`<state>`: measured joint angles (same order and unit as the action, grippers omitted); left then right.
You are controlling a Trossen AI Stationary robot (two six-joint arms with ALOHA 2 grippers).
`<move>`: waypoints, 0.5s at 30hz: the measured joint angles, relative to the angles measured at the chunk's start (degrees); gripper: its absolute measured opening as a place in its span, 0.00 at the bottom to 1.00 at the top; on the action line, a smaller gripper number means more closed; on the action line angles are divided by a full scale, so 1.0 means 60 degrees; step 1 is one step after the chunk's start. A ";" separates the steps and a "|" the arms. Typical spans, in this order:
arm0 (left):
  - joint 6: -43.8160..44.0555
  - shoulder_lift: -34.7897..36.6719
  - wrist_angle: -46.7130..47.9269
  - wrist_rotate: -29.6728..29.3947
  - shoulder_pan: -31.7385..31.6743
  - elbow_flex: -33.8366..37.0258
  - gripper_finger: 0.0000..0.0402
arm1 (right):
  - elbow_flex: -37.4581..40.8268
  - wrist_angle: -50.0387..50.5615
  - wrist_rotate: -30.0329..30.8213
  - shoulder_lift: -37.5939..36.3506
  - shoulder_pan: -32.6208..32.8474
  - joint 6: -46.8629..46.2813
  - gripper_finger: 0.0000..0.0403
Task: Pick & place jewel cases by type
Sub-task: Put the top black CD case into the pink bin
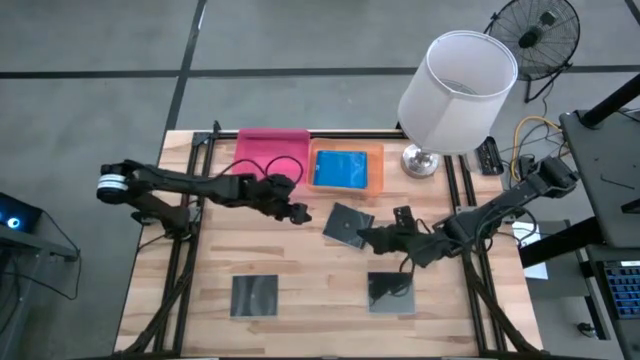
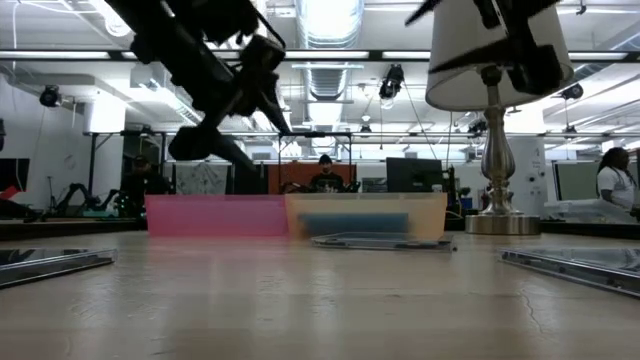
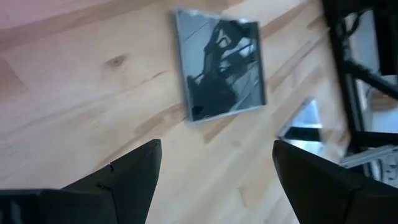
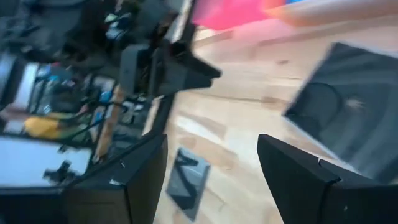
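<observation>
Right pincer (image 1: 362, 237), fingers apart and holding nothing, hovers at the edge of a dark case (image 1: 348, 223) lying flat mid-tabletop (image 1: 320, 290). Left pincer (image 1: 297, 213), fingers also apart, hangs just beside it. A blue case (image 1: 342, 168) sits in the orange tray (image 1: 377, 170) by the pink tray (image 1: 262, 150).

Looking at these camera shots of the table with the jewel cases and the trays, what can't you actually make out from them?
- Pink tray contents: the left arm crosses it in the high view; its wall hides the inside in the low view.
- How many blue cases lie in the orange tray: the high view shows only the top one.
- Left gripper: open, holding nothing visible.
</observation>
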<state>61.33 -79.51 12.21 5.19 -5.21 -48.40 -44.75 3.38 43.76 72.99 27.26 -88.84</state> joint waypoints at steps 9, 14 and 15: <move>-0.0290 -0.1321 -0.0376 0.0035 -0.0066 -0.0412 0.72 | 0.0007 0.1981 0.0057 0.0000 -0.0048 -0.2299 0.60; -0.0467 -0.2276 -0.0412 0.0034 -0.0232 -0.1118 0.72 | 0.0010 0.2511 0.0039 0.0000 -0.0082 -0.2415 0.60; -0.0459 -0.2474 -0.0401 0.0040 -0.0287 -0.1245 0.72 | 0.0011 0.2564 0.0035 0.0000 -0.0090 -0.2419 0.60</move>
<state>58.57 -94.36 9.80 5.43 -6.94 -55.87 -44.69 18.76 43.97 72.99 26.73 -103.35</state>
